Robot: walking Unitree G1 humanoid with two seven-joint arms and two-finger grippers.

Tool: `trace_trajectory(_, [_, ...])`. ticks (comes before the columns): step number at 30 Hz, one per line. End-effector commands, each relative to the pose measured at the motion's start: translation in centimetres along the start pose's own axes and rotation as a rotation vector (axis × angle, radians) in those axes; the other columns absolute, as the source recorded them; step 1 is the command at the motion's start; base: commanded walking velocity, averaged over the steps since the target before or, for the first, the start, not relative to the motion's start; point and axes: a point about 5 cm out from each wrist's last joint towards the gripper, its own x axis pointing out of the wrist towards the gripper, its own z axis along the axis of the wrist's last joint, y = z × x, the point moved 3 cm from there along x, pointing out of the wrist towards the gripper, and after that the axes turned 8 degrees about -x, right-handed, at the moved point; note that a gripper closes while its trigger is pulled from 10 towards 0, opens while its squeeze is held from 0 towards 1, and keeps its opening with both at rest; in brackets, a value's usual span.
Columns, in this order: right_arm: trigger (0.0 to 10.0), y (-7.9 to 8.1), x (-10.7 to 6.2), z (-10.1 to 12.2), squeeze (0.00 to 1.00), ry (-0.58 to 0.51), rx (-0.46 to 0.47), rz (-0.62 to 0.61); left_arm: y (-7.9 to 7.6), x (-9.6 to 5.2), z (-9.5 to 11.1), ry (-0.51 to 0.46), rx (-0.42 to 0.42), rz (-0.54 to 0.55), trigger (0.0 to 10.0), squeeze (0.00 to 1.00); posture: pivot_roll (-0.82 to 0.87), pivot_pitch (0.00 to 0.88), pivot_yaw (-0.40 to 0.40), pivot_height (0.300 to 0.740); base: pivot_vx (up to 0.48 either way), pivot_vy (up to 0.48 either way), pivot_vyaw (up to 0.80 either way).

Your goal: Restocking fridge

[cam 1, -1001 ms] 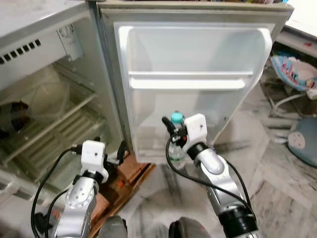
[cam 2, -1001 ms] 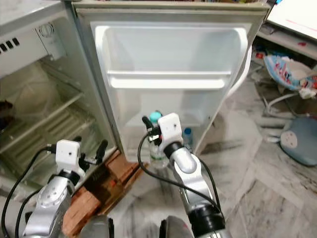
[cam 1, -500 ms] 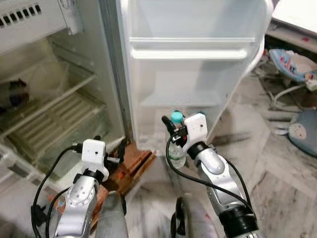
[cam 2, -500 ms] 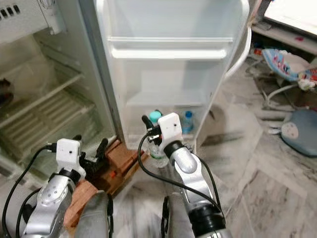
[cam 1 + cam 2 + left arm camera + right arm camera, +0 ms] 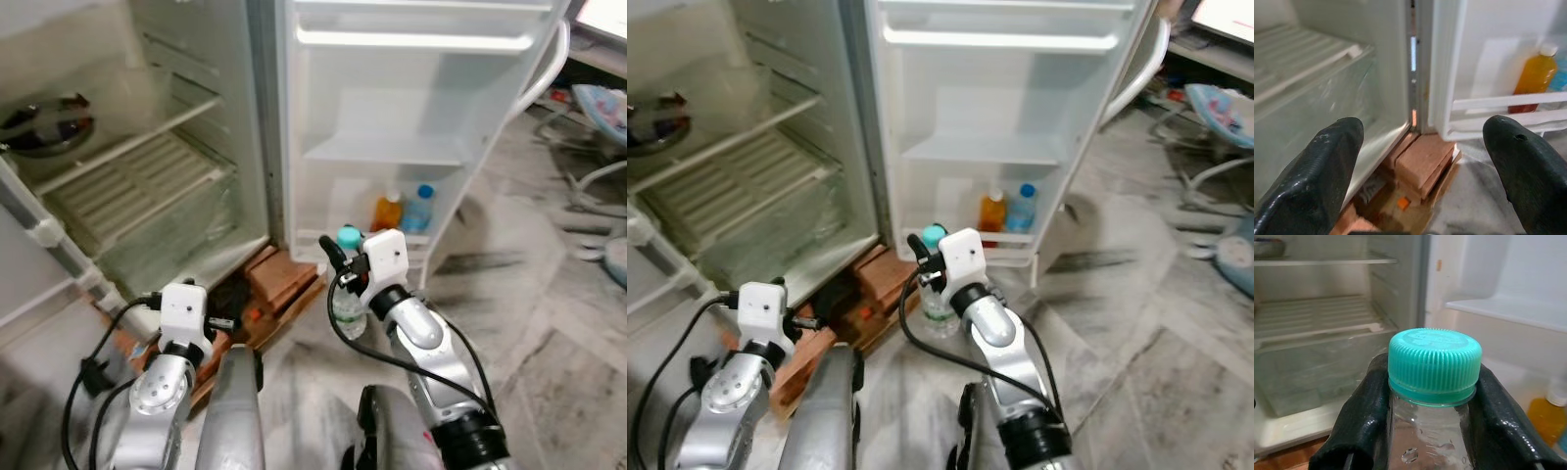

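Since a second ago the view has dropped down the open fridge door (image 5: pixel 490 127), so its bottom rack now shows with an orange juice bottle (image 5: pixel 389 210) and a blue-capped bottle (image 5: pixel 419 208) standing side by side; the arms keep their pose. The right gripper (image 5: pixel 1425 396) stays clamped on a clear plastic water bottle (image 5: pixel 346 304), its glossy black fingers (image 5: pixel 1359 416) pressing both sides of the neck just under the ribbed teal cap (image 5: pixel 1434 363). The bottle hangs upright in front of the door's bottom rack, above the marble floor (image 5: pixel 549 333). The left gripper (image 5: pixel 1422 161) is spread wide and holds nothing, facing the reddish bricks (image 5: pixel 279 279) under the fridge. A ridged clear crisper drawer (image 5: pixel 147 196) sits in the cabinet.
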Motion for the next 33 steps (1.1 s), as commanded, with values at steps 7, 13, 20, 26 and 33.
trace_trajectory(7, [10.0,-0.35,0.18,0.58,0.00,-0.027,-0.005,-0.008,-0.10,-0.09,0.11,0.000,0.010,-0.002,10.0,0.00,0.11,0.103,-0.021,0.602,0.000,0.000,0.00])
trace_trajectory(13, [10.0,-0.16,0.11,0.57,0.00,-0.028,-0.002,-0.009,0.05,-0.06,0.06,-0.001,0.022,0.001,10.0,0.00,0.11,0.101,-0.017,0.562,0.000,0.000,0.00])
trace_trajectory(20, [10.0,-0.45,0.17,0.70,0.00,-0.033,-0.008,-0.017,-0.06,0.00,0.15,-0.005,0.019,-0.009,10.0,0.00,0.11,0.102,-0.016,0.552,0.000,0.000,0.00])
trace_trajectory(26, [10.0,-0.46,0.13,0.60,0.00,-0.030,-0.006,-0.018,-0.16,-0.05,0.18,-0.008,0.015,-0.018,10.0,0.00,0.11,0.107,-0.017,0.552,0.000,0.000,0.00])
trace_trajectory(33, [10.0,-0.37,0.07,0.60,0.00,-0.031,-0.004,-0.018,-0.23,-0.11,0.22,-0.011,0.014,-0.024,10.0,0.00,0.11,0.108,-0.015,0.552,0.233,0.000,0.00])
